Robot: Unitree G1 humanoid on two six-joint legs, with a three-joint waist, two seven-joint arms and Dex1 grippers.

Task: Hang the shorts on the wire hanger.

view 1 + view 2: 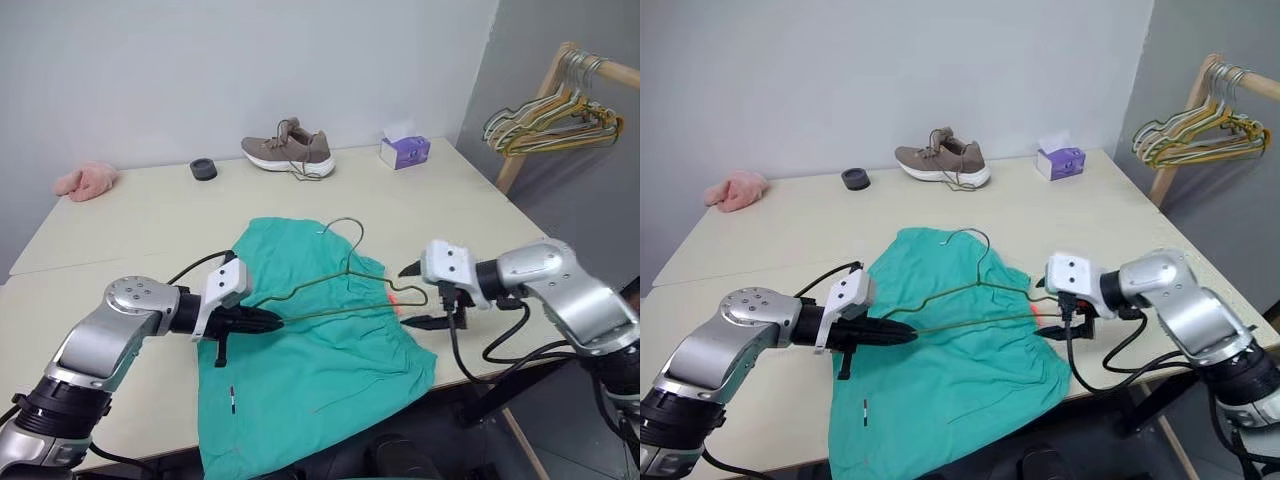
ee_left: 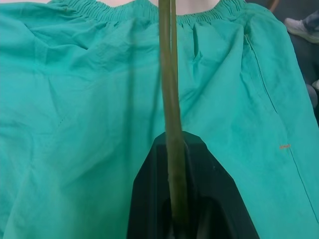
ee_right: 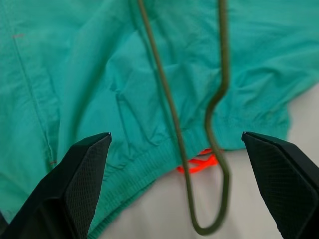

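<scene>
- One pair of teal shorts (image 1: 310,350) spread flat on the pale worktop (image 1: 130,225), near edge drooping over the front rim, elastic waistband toward the right tool.
- One olive wire hanger (image 1: 345,290) held above the shorts, hook (image 1: 345,228) pointing toward the far wall.
- Left tool (image 1: 270,321) clamped shut on one shoulder end of the wire hanger, over the left half of the shorts.
- Right tool (image 1: 418,297) spread wide, gripping nothing, its fingers on either side of the hanger's other shoulder end without touching it, just past the waistband and an orange tag (image 3: 199,163).
- Farther back on the worktop: one brown sneaker (image 1: 288,151), one small black round object (image 1: 203,169), one pink cloth (image 1: 85,180), one tissue box (image 1: 404,150).
- One bunch of yellow-green hangers (image 1: 550,125) on a wooden rack (image 1: 545,85) at the right.
</scene>
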